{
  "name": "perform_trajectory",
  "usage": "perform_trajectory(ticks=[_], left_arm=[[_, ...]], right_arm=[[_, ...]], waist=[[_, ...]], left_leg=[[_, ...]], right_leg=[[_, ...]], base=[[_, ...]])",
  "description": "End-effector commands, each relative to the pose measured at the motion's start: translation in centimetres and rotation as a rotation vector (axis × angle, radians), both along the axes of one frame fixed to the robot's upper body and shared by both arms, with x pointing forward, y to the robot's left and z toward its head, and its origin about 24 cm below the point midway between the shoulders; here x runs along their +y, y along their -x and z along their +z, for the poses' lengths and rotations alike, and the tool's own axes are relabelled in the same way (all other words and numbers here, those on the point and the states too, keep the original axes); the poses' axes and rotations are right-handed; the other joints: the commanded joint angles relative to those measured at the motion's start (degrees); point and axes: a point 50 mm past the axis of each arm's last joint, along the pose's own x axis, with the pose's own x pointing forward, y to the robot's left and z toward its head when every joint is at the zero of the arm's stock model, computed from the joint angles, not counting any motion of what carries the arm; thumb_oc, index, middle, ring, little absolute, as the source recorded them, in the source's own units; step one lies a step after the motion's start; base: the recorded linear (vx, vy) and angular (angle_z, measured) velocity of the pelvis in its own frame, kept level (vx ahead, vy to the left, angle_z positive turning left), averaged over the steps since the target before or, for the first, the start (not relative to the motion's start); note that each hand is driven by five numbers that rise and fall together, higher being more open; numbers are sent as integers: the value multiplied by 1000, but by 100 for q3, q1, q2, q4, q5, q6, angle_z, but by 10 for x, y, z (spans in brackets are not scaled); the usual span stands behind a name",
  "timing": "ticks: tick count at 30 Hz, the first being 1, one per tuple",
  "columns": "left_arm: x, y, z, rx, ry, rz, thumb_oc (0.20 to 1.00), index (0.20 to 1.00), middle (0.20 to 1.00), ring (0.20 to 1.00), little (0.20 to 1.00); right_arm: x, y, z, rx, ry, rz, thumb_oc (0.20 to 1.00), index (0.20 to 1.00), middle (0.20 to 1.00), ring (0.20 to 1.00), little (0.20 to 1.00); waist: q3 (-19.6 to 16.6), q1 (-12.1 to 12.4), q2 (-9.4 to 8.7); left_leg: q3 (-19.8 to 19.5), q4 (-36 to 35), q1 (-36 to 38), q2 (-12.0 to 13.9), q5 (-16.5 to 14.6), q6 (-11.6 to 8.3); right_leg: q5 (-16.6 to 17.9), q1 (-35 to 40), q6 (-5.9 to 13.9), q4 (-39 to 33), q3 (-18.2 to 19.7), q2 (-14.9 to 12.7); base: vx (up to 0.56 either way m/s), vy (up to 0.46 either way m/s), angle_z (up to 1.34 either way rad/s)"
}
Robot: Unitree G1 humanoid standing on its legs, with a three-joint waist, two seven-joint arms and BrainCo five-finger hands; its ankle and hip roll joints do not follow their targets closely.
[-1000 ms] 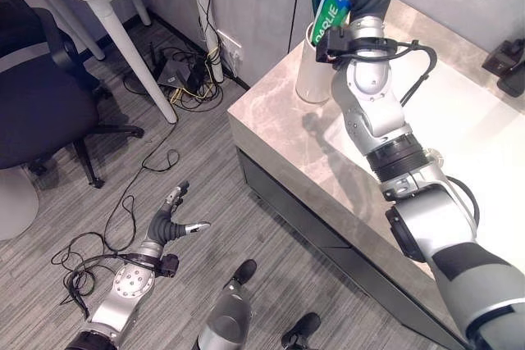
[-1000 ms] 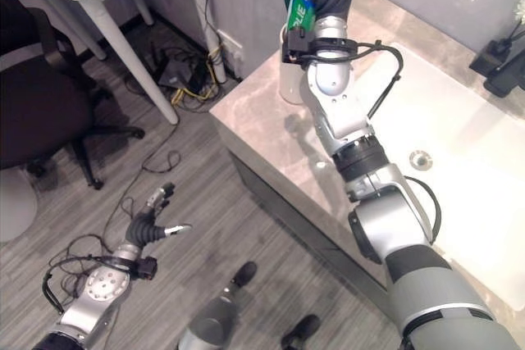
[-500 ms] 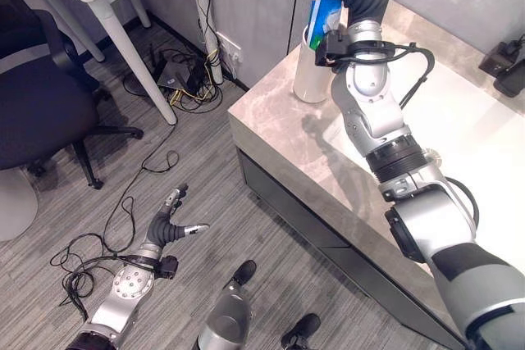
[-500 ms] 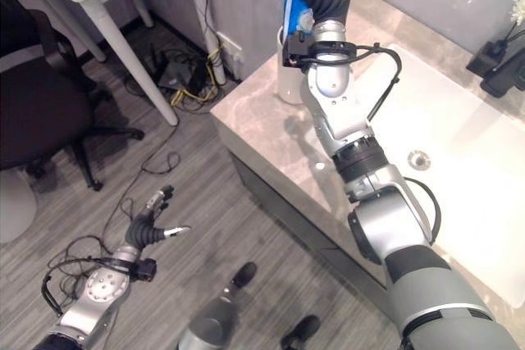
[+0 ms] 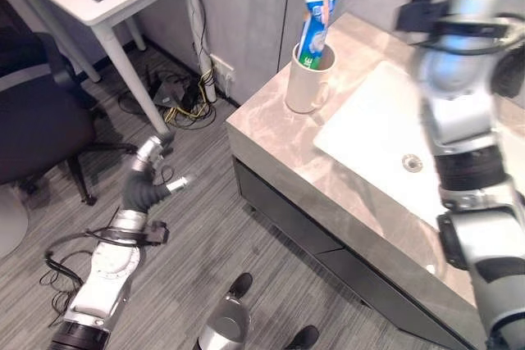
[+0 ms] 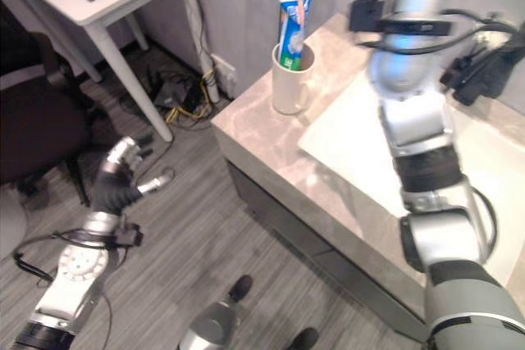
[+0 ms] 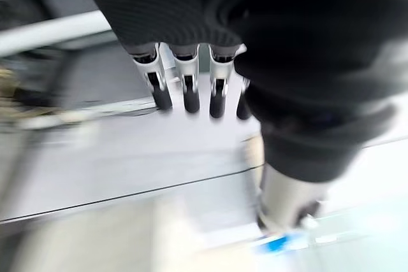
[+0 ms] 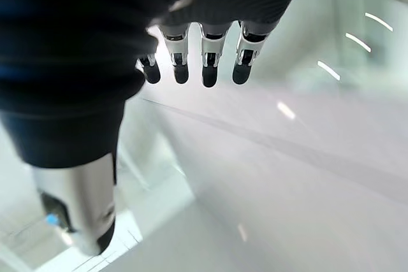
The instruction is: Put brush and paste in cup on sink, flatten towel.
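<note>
A white cup (image 5: 307, 81) stands on the marble counter's (image 5: 271, 130) left end, beside the sink basin (image 5: 379, 125). A blue, green and white paste tube (image 5: 316, 24) stands upright in the cup, cap end down, touched by nothing. My right arm rises over the basin to the right of the cup. In the right wrist view my right hand (image 8: 191, 62) has straight fingers and holds nothing. My left hand (image 5: 141, 186) hangs open over the floor at the lower left, away from the counter; its straight fingers (image 7: 189, 90) also appear in the left wrist view.
The basin has a drain (image 5: 412, 163). Dark objects (image 6: 484, 71) sit at the counter's back right. A white desk (image 5: 98, 6) with a laptop, a black chair (image 5: 33, 112) and a tangle of cables (image 5: 176, 88) stand on the floor to the left.
My right hand has let go of the paste tube, which now stands in the cup, and the arm has swung right over the basin. My left hand has risen. The camera has shifted.
</note>
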Motion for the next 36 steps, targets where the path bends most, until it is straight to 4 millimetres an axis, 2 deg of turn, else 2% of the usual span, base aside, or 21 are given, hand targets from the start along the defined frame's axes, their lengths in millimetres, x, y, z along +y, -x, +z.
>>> perform_trajectory(ticks=[1,2,3,4,5,6,7,8,9,11,16,19,22,25,27,28,29,30,33,35,36], left_arm=[[3,13,18,-116,10,-30,200,200,200,200,200],[7,19,25,-150,-7,-18,200,200,200,200,200],[6,20,25,-147,-8,-23,200,200,200,200,200],[9,28,26,-145,-16,-22,200,200,200,200,200],[10,30,23,-127,-1,-27,200,200,200,200,200],[9,30,23,-124,-3,-31,200,200,200,200,200],[19,32,10,-53,-1,12,200,200,200,200,200],[23,33,7,-35,-9,32,200,200,200,200,200],[34,38,-3,28,-19,67,200,200,200,200,200],[45,40,-14,98,-51,106,200,200,200,200,200],[80,43,-37,199,-52,303,200,200,200,200,200],[96,45,-44,239,-54,382,200,200,200,200,200],[108,45,-44,253,-82,442,200,200,200,200,200],[113,40,-42,241,-79,479,200,200,200,200,200],[113,40,-42,240,-79,481,200,200,200,200,200],[113,37,-39,226,-72,484,200,200,200,200,200],[114,37,-38,225,-72,486,200,200,200,200,200],[108,34,-38,212,-59,470,200,200,200,200,200],[98,31,-35,183,-30,427,200,200,200,200,200],[79,26,-34,168,0,325,200,200,200,200,200],[79,26,-34,168,0,325,200,200,200,200,200]], right_arm=[[-26,25,-11,-139,210,-448,1000,1000,1000,1000,1000],[-35,39,-13,-193,328,-639,1000,1000,1000,1000,1000],[-36,40,-15,-191,328,-645,1000,1000,1000,1000,1000],[-51,52,-25,-215,357,-801,1000,1000,1000,1000,1000],[-59,57,-35,-201,360,-842,1000,1000,1000,1000,1000],[-60,58,-36,-198,358,-846,1000,1000,1000,1000,1000],[-90,62,-64,-45,327,-937,1000,1000,1000,1000,1000],[-100,63,-70,1,305,-959,1000,1000,1000,1000,1000],[-136,68,-93,176,289,-1089,1000,1000,1000,1000,1000],[-167,74,-116,323,225,-1178,1000,1000,1000,1000,1000],[-200,84,-178,613,37,-1203,1000,1000,1000,1000,1000],[-221,94,-234,884,-43,-1248,1000,1000,1000,1000,1000],[-236,112,-310,1236,-189,-1238,1000,1000,1000,1000,1000],[-233,123,-367,1480,-383,-1147,1000,1000,1000,1000,1000],[-233,122,-367,1478,-382,-1145,1000,1000,1000,1000,1000],[-212,130,-420,1745,-489,-976,1000,1000,1000,1000,1000],[-212,129,-420,1745,-488,-972,1000,1000,1000,1000,1000],[-198,143,-454,1905,-592,-918,1000,1000,1000,1000,1000],[-159,139,-490,2110,-663,-677,1000,1000,1000,1000,1000],[-122,143,-514,2306,-544,-486,1000,1000,1000,1000,1000],[-122,142,-514,2306,-543,-485,1000,1000,1000,1000,1000]], waist=[[-536,-454,77],[-557,-646,126],[-566,-613,125],[-594,-824,177],[-574,-989,234],[-596,-964,212],[-595,-1258,269],[-588,-1375,306],[-563,-1633,359],[-578,-1822,420],[-504,-2145,585],[-440,-2279,669],[-396,-2324,716],[-372,-2321,755],[-365,-2329,754],[-345,-2293,762],[-338,-2303,757],[-323,-2248,749],[-274,-2113,652],[-210,-1890,521],[-207,-1901,519]], left_leg=[[426,-456,107,24,226,126],[561,-456,160,76,193,107],[568,-456,149,78,222,112],[728,-456,238,158,183,96],[808,-456,264,183,205,106],[811,-456,270,189,173,102],[1002,-456,353,241,139,109],[1059,-456,377,255,126,113],[1254,-456,450,295,121,139],[1426,-456,511,341,61,141],[1712,-456,599,424,28,141],[1841,-456,643,464,11,157],[1951,-456,676,494,0,153],[1957,-456,682,494,2,138],[1957,-456,685,494,2,138],[1954,-456,710,486,-7,130],[1957,-456,716,486,-9,130],[1955,-456,790,475,-39,141],[1960,-148,827,402,-167,193],[1830,332,619,208,-435,287],[1821,340,616,202,-439,290]], right_leg=[[-127,593,425,55,441,-162],[-121,540,433,52,574,-145],[-88,525,431,49,585,-143],[-88,473,426,43,764,-114],[-47,431,419,45,852,-102],[-71,436,424,42,862,-98],[-40,362,422,42,1086,-75],[-36,334,420,42,1150,-75],[32,253,415,42,1364,-65],[32,169,427,42,1566,-56],[81,-2,408,42,1891,-15],[115,-75,405,42,2025,17],[142,-109,399,42,2110,37],[133,-110,391,42,2104,34],[132,-107,391,42,2104,34],[121,-91,374,42,2104,44],[119,-87,374,42,2106,43],[98,-35,376,42,2087,40],[89,86,377,42,2094,-32],[109,265,410,131,1973,-233],[107,273,414,129,1963,-239]], base=[[-15,26,-28],[-33,26,-45],[-21,15,-50],[-49,23,-71],[-11,9,-72],[-18,13,-66],[13,8,-63],[-29,23,-67],[1,16,-72],[19,11,-57],[9,-8,-52],[12,-11,-31],[25,-18,-19],[32,-11,-9],[23,-6,-3],[36,-6,-1],[59,-5,1],[37,1,0],[19,23,0],[-12,128,2],[3,147,9]])
